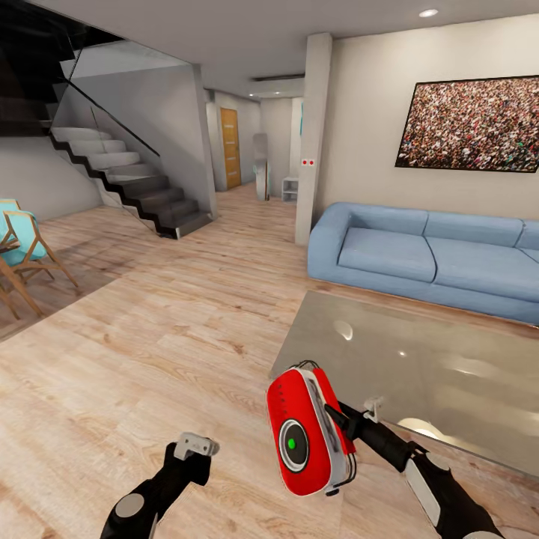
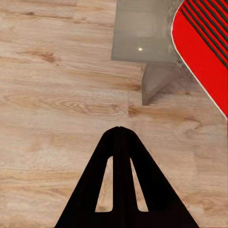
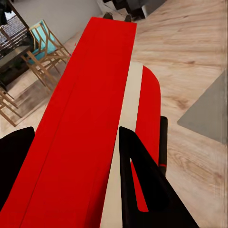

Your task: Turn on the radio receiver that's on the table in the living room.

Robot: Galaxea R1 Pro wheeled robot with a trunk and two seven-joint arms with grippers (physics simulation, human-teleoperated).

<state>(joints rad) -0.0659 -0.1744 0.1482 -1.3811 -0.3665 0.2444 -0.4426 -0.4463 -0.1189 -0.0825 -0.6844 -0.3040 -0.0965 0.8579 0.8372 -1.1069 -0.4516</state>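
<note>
Right end effector closed on radio receiver, held upright above the wooden floor just off the worktop's near-left corner, dial lit green. Left end effector fingers pressed together, empty, over floor.

glossy grey table stands on wooden floor.

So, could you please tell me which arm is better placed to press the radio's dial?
Left, probably: the left gripper is shut and free beside the radio receiver, which the right gripper holds.
</note>
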